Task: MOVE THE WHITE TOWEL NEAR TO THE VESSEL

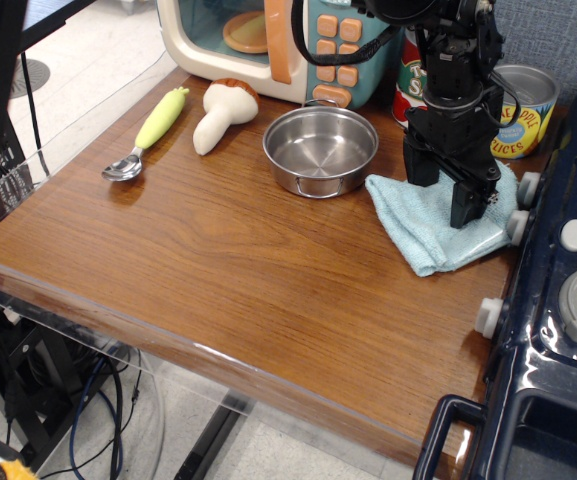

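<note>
The white towel [423, 225], a pale blue-white terry cloth, lies rumpled on the wooden table just right of the vessel [320, 150]. The vessel is a shallow steel pot with loop handles, and it is empty. The towel's left corner is close to the pot's right rim without touching it. My black gripper [446, 195] points down onto the towel's upper right part, with its fingers pressed into the cloth and holding it. The towel's far edge is hidden behind the gripper.
A pineapple slices can [523, 110] and a tomato sauce can [413, 75], mostly hidden by the arm, stand behind the towel. A toy stove [568, 280] borders the towel on the right. A toy microwave [258, 40], a mushroom [223, 112] and a green-handled spoon [153, 130] sit at the back left.
</note>
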`<control>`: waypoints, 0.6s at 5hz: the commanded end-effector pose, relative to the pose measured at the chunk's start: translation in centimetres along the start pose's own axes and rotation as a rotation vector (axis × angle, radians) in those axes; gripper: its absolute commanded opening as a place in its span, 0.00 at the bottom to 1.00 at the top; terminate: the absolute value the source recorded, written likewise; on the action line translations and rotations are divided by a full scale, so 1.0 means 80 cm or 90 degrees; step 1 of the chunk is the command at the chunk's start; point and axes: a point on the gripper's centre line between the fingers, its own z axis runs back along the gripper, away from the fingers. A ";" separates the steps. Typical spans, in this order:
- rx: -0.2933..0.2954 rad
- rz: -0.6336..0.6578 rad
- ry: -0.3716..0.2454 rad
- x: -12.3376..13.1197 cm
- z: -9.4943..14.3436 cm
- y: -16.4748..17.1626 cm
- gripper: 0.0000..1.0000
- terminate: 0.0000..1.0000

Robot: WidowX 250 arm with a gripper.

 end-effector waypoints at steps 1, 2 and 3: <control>0.035 -0.006 -0.046 -0.004 0.050 0.005 1.00 0.00; 0.044 0.007 -0.071 -0.003 0.079 0.012 1.00 0.00; 0.054 0.018 -0.091 -0.001 0.102 0.015 1.00 0.00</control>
